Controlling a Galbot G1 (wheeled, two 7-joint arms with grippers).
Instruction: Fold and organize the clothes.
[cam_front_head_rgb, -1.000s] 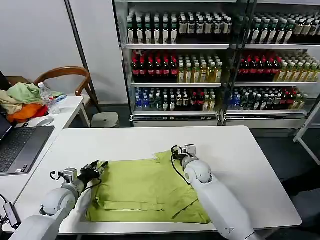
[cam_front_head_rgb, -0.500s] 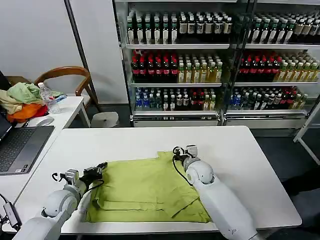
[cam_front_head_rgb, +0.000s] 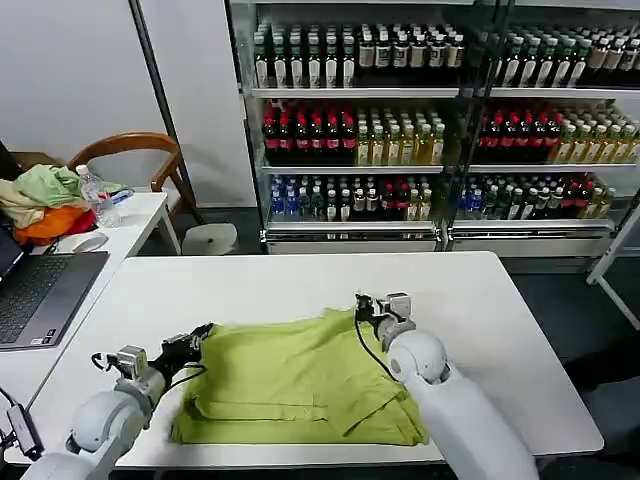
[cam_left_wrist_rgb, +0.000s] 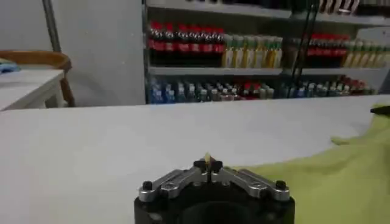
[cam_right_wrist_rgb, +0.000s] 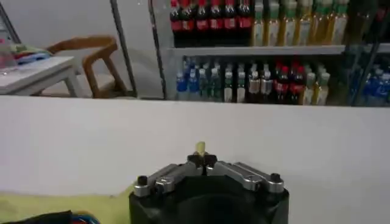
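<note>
The clothes, a lime yellow-green T-shirt (cam_front_head_rgb: 290, 380), lie partly folded on the white table (cam_front_head_rgb: 300, 275), with the near part doubled over. My left gripper (cam_front_head_rgb: 198, 338) is shut on the shirt's far left edge. A sliver of yellow cloth is pinched between the tips of the left gripper (cam_left_wrist_rgb: 208, 163), and the rest of the shirt (cam_left_wrist_rgb: 332, 176) spreads beside it. My right gripper (cam_front_head_rgb: 363, 303) is shut on the far right corner. A tuft of cloth sticks up from the tips of the right gripper (cam_right_wrist_rgb: 200, 157), and the shirt (cam_right_wrist_rgb: 55, 207) trails behind it.
A side desk at the left holds a laptop (cam_front_head_rgb: 45, 295), a heap of pale green and orange garments (cam_front_head_rgb: 45, 200) and a water bottle (cam_front_head_rgb: 95, 195). A wooden chair (cam_front_head_rgb: 130, 150) stands behind it. Drinks coolers (cam_front_head_rgb: 400, 130) line the back. Bare table lies beyond and right of the shirt.
My right gripper has shifted a little to the right with its corner of the shirt, drawing the far edge straighter. My left arm has risen slightly higher, still holding its edge.
</note>
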